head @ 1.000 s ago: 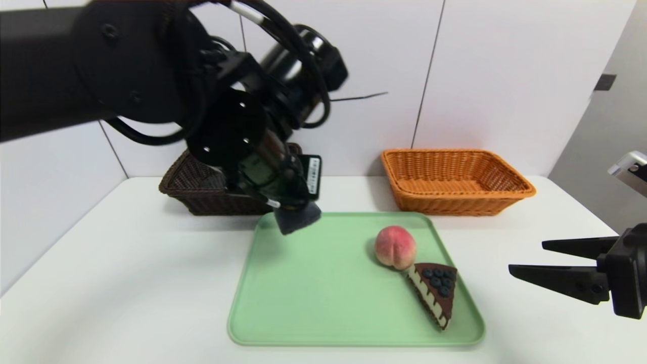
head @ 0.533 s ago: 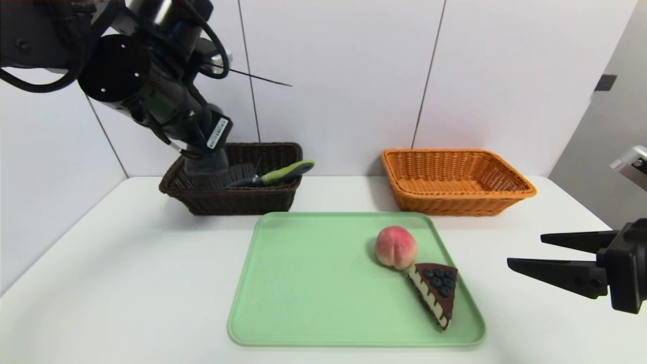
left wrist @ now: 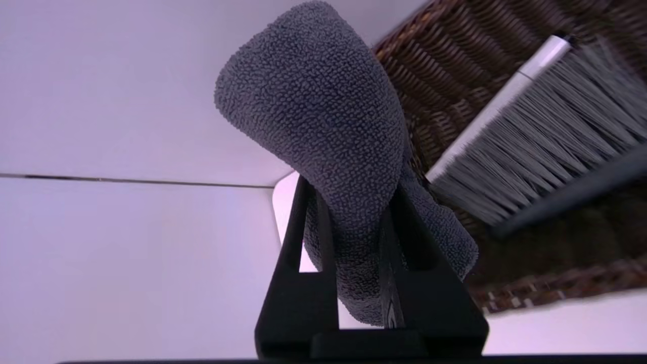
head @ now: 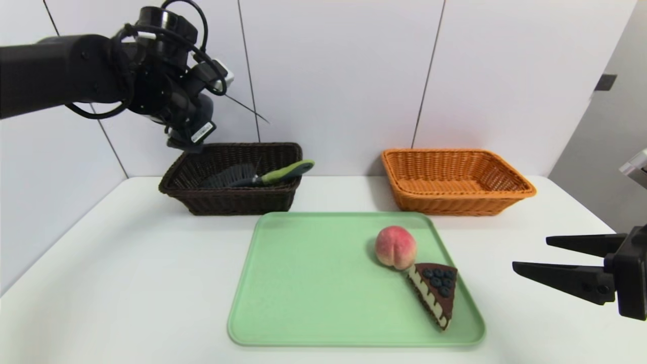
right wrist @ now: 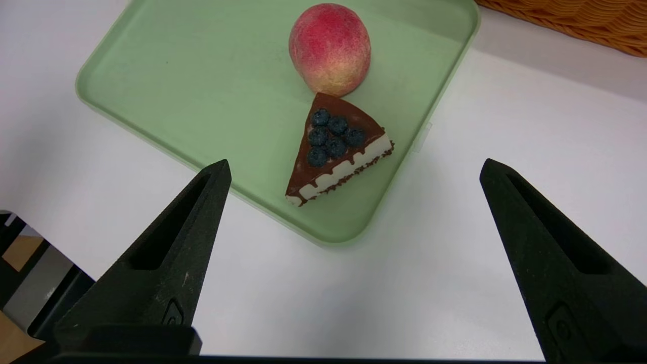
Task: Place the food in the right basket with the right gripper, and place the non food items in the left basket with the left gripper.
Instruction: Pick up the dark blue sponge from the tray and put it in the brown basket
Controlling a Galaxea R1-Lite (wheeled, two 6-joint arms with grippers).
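My left gripper (left wrist: pixel 349 192) is shut on a dark grey cloth (left wrist: pixel 313 101), held high above the left rear corner of the dark brown left basket (head: pixel 227 202). A grey-bristled brush (head: pixel 252 177) with a green handle lies in that basket. On the green tray (head: pixel 303 283) a peach (head: pixel 396 246) touches a slice of chocolate cake (head: pixel 437 293) topped with blueberries. My right gripper (head: pixel 527 256) hovers open over the table, right of the tray's near right corner, with nothing between its fingers. The orange right basket (head: pixel 455 202) holds nothing that shows.
White wall panels stand close behind both baskets. A white wall also runs along the table's left side, near the left arm (head: pixel 60 71). Bare white tabletop (head: pixel 126 283) lies left of the tray and in front of it.
The left arm has swung left and up from over the tray's back left corner to above the dark basket, carrying the cloth. The right gripper has barely shifted.
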